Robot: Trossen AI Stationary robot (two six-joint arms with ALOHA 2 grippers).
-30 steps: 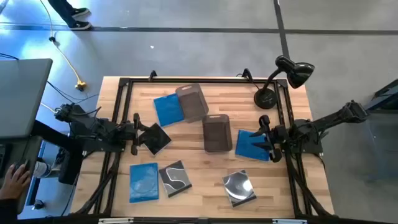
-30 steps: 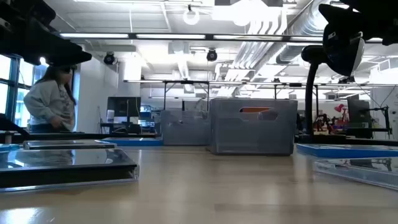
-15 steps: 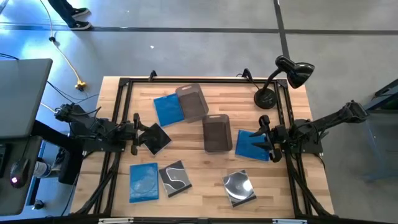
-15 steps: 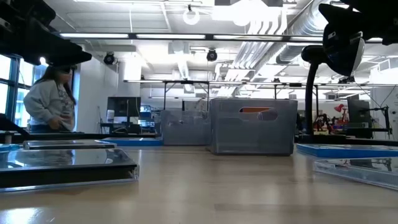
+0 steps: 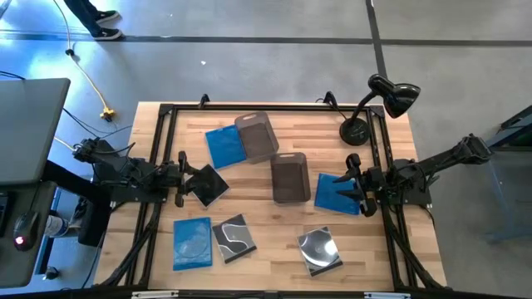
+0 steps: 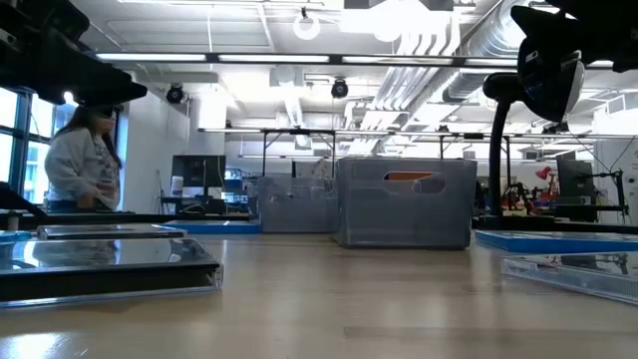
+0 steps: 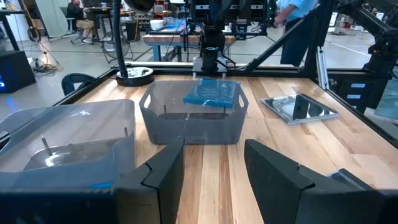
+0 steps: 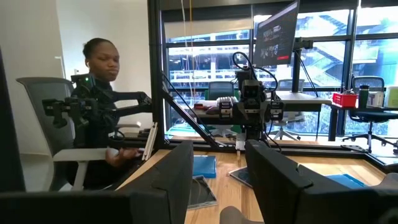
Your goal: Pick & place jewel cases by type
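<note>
Jewel cases are seen spread across the wooden table in the high view: a blue case at upper centre-left, touching a smoky tub; a dark case at mid left, just beside the left gripper; a second blue case and a black-and-silver case side by side at lower left; a silver-faced case at lower right; a third blue case at mid right, partly under the right gripper. A second tub sits at centre, and a desk lamp at upper right.

Left gripper fingers are shown spread apart and empty by the left wrist view. Right gripper fingers are likewise seen parted with nothing between them in the right wrist view, where a seated person also appears.

In the low view the cases are reduced to thin edges, the tubs standing behind them.
</note>
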